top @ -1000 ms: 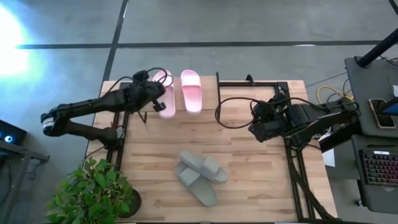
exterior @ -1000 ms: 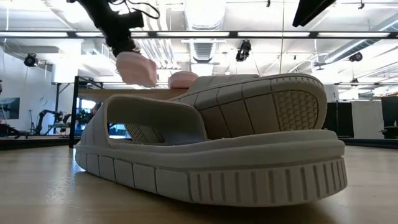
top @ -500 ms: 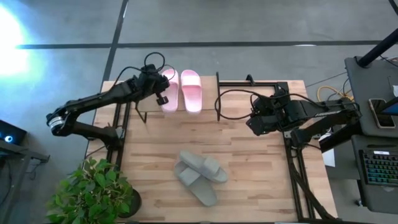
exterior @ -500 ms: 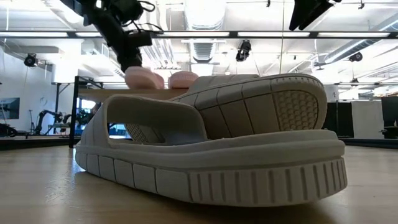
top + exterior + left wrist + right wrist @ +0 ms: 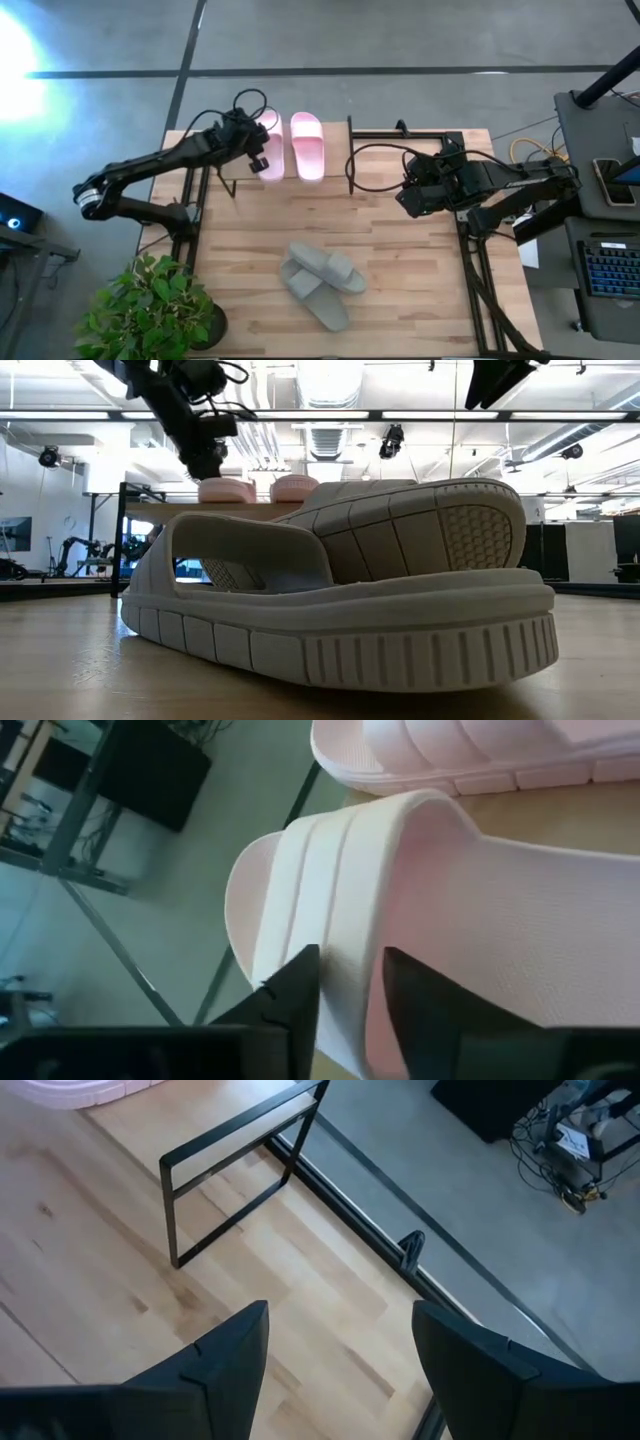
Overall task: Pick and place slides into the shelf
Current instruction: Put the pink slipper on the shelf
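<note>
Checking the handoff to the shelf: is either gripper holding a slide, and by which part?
Cannot tell for the left gripper: its fingers straddle the strap edge of the pink slide on the shelf. The right gripper is open and empty.

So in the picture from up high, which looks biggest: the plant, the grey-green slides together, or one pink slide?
Largest to smallest in the high view:
1. The plant.
2. The grey-green slides as a stacked pair.
3. One pink slide.
The other pink slide looks about the same size, partly hidden by the left tool.
</note>
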